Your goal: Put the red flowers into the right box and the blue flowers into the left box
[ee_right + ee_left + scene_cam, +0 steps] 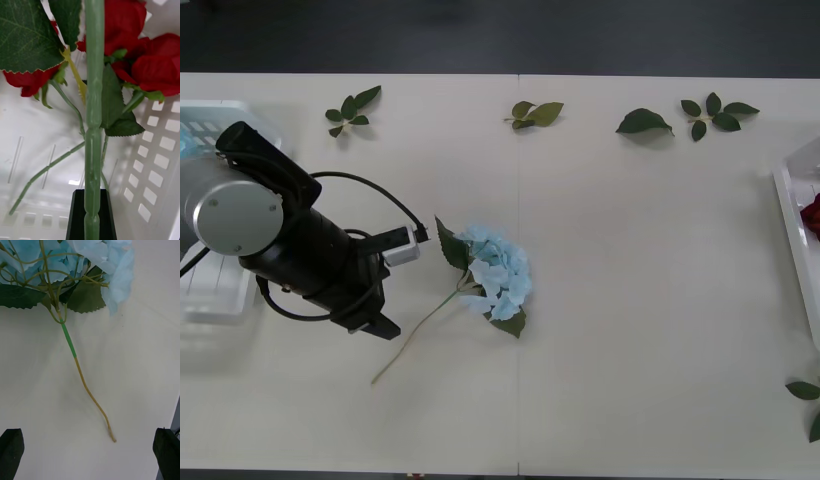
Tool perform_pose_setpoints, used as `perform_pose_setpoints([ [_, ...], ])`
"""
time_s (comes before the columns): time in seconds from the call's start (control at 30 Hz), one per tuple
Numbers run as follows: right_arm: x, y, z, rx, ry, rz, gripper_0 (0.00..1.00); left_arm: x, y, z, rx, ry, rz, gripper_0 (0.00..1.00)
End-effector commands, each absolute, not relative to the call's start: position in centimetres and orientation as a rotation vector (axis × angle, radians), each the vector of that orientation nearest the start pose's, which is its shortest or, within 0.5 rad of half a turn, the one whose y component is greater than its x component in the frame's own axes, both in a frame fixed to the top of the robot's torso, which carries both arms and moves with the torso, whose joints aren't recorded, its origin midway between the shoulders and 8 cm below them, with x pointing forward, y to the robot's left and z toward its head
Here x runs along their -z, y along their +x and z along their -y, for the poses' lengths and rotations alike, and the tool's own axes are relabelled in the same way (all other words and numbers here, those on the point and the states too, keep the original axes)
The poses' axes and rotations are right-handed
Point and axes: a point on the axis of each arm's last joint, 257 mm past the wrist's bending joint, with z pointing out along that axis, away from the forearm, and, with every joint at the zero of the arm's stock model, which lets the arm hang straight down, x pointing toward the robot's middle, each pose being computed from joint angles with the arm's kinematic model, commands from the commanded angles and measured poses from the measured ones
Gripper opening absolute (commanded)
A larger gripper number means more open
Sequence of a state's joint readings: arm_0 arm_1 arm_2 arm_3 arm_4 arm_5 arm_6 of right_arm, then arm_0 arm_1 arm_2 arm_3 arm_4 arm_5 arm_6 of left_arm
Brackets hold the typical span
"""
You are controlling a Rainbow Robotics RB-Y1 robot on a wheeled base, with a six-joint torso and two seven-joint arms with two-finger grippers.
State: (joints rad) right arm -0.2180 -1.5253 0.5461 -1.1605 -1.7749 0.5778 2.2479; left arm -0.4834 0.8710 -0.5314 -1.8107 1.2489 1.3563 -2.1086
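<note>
My left arm (290, 245) is a chunky black tube, and near its shoulder end I see a round silver-grey joint cap ringed with small screws. A thin black cable (370, 190) loops off its side to a small silver connector block (402, 247) by the wrist. On the left wrist camera my fingers (11, 453) are matte black blunt tips at both corners, and the right wrist camera shows a flat black finger (75, 217).

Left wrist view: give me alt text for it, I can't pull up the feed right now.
A blue flower lies on the white table, its thin stem running toward the open left gripper, whose two black fingertips sit at the corners, apart from the stem. Green leaves spread under the pale blue petals.
</note>
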Motion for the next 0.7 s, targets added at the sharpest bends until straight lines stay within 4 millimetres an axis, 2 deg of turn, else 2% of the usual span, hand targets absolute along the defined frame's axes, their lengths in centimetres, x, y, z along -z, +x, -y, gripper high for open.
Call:
perform_pose_setpoints([
  [0.03,22.6,42.9,66.2,0.369,-0.267,-2.45,0.0,27.1,39.3,-14.1,0.348,1.444,-2.312,1.0],
  [0.13,23.6,43.0,67.7,0.395,-0.202,-2.433,0.0,27.8,39.5,-13.3,0.334,1.359,-2.35,1.0],
  [0.3,25.0,43.8,68.5,0.411,-0.144,-2.411,0.0,29.0,39.6,-12.4,0.323,1.25,-2.416,1.0],
  [0.4,25.2,44.4,69.0,0.458,-0.165,-2.398,0.0,29.5,39.7,-11.7,0.301,1.212,-2.434,1.0],
  [0.57,25.1,45.1,68.8,0.48,-0.196,-2.388,0.0,30.3,40.3,-10.7,0.246,1.173,-2.442,1.0],
  [0.6,25.0,45.2,68.8,0.483,-0.201,-2.387,0.03,30.4,40.3,-10.6,0.24,1.172,-2.441,1.0],
  [0.67,24.8,45.3,68.8,0.489,-0.206,-2.382,0.16,30.7,40.4,-10.5,0.216,1.17,-2.441,1.0],
  [0.7,24.7,45.3,68.9,0.495,-0.213,-2.383,0.28,30.9,40.3,-10.4,0.205,1.168,-2.445,1.0],
])
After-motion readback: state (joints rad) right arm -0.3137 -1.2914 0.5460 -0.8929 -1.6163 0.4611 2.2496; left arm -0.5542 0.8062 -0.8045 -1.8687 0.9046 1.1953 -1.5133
